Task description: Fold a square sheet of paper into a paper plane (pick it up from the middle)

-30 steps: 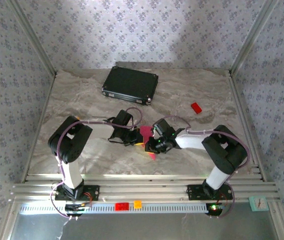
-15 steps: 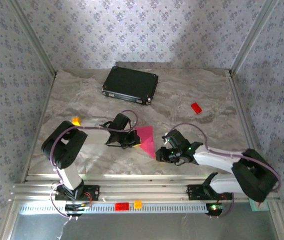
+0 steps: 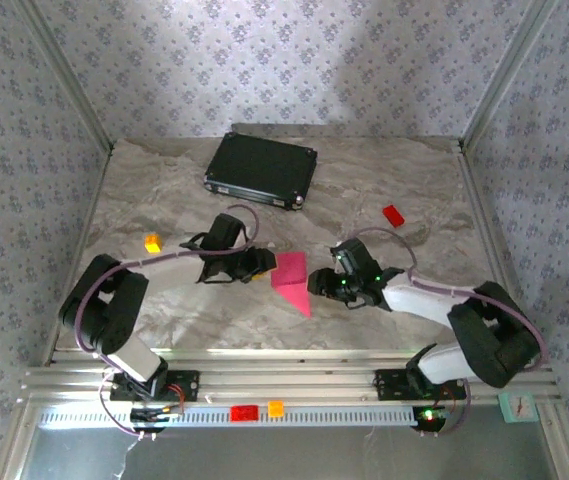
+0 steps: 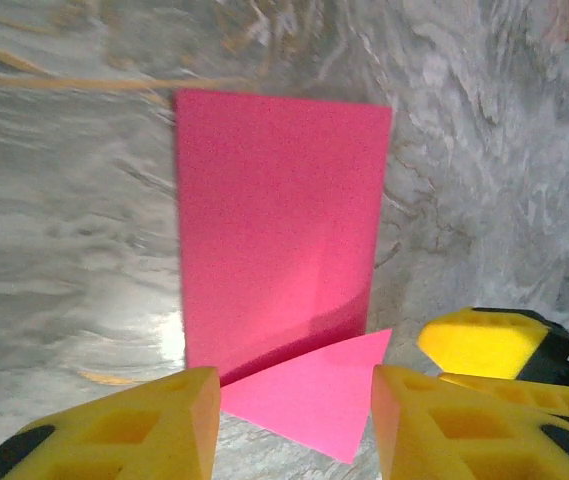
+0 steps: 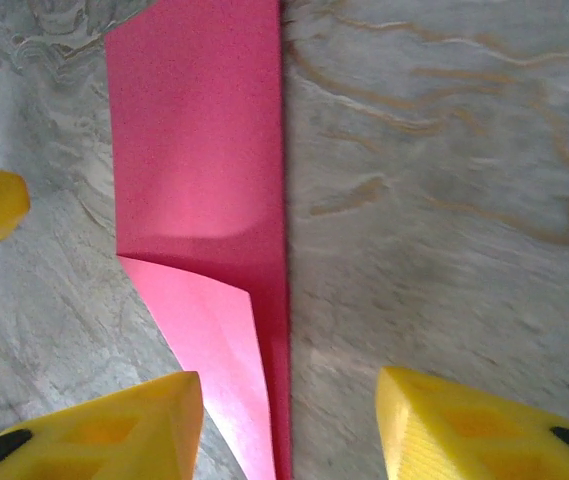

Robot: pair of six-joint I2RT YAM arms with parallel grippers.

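I have just released the creased magenta-pink paper sheet (image 3: 292, 280); left gripper (image 4: 294, 410) and right gripper (image 5: 289, 420) flank it, jaws half-parted and empty, so this fold looks finished

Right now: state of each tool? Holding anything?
Left tool: open, nothing held; the pink paper lies loose in front of it.
Right tool: open, nothing held.

Matt magenta paper sheet (image 4: 279, 230); smooth marbled table (image 3: 384, 190); matt black case (image 3: 261, 168).
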